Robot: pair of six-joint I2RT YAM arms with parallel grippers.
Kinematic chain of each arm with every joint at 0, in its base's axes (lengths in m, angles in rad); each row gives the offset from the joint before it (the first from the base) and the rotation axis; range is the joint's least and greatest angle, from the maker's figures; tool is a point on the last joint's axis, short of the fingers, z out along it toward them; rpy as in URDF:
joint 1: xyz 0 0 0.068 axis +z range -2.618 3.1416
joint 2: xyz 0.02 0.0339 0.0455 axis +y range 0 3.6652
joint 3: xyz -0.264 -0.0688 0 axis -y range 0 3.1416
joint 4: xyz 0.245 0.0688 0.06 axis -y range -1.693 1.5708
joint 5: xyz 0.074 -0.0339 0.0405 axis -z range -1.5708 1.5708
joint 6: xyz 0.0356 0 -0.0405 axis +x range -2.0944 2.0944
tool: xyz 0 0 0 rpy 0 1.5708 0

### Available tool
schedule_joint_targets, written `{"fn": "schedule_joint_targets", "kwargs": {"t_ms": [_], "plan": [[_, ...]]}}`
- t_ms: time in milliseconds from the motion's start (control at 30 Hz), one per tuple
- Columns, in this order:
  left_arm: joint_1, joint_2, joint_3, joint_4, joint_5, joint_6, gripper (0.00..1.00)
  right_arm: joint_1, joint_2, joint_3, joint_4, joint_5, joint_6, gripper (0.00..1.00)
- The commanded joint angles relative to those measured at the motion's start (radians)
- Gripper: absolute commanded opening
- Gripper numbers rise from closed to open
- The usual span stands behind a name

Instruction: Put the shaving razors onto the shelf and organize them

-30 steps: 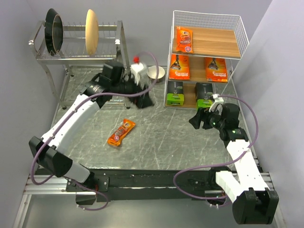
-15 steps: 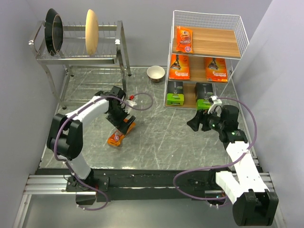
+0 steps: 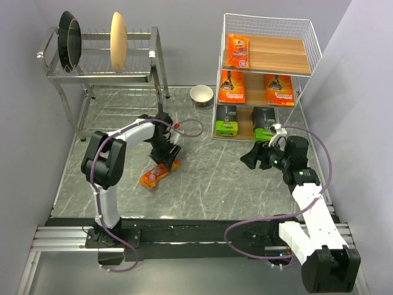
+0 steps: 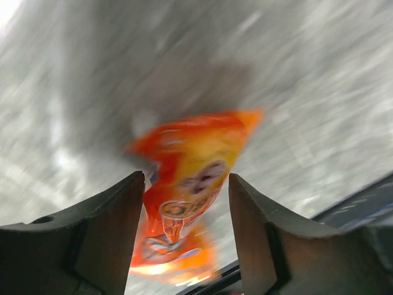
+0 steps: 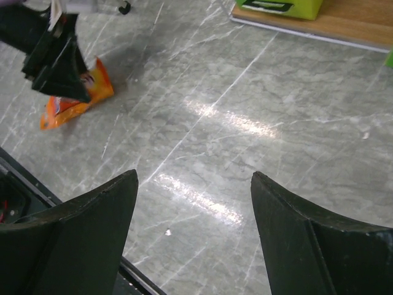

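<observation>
A narrow orange blister pack (image 3: 155, 175) (image 4: 184, 172) lies flat on the marble table, left of centre. My left gripper (image 3: 167, 153) (image 4: 187, 230) is down over its upper end, open, with a finger on each side of the pack and a gap still showing on the right. The shelf (image 3: 310, 58) at the back right holds another orange blister pack (image 3: 238, 50) on the top board, two flat orange cards (image 3: 232, 86) (image 3: 279, 90) on the middle board and two dark grey boxes (image 3: 226, 120) (image 3: 264, 123) on the bottom. My right gripper (image 3: 249, 157) (image 5: 193, 178) hangs open and empty before the shelf.
A steel dish rack (image 3: 104, 61) with plates stands at the back left. A small bowl (image 3: 201, 94) sits between it and the shelf. The black rail (image 3: 196, 230) runs along the table's near edge.
My left arm swung down from near the dish rack onto the orange pack, and its jaws have narrowed around it. The right arm has hardly moved.
</observation>
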Motion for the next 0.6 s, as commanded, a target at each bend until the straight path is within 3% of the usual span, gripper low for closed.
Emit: {"fn": "schedule_joint_targets", "kwargs": {"t_ms": [0,133,200,267,333,467,567], "plan": [[-0.085,0.010,0.061,0.012,0.166,-0.240,0.62,0.067,0.007,-0.022,0.040,0.003,0.091,0.80],[-0.197,0.064,0.107,0.053,0.250,-0.407,0.59,0.152,0.028,-0.069,0.075,0.031,0.183,0.80],[-0.216,0.110,0.128,0.058,0.266,-0.476,0.50,0.176,0.057,-0.094,0.086,0.025,0.255,0.80],[-0.215,0.159,0.139,0.058,0.254,-0.495,0.33,0.210,0.085,-0.103,0.092,0.026,0.280,0.80],[-0.202,0.191,0.154,0.038,0.254,-0.492,0.33,0.241,0.097,-0.109,0.114,0.028,0.301,0.80],[-0.158,0.213,0.139,0.067,0.287,-0.535,0.13,0.273,0.122,-0.120,0.151,0.023,0.370,0.80],[-0.109,0.181,0.090,0.119,0.321,-0.616,0.05,0.323,0.143,-0.138,0.206,0.022,0.405,0.80]]}}
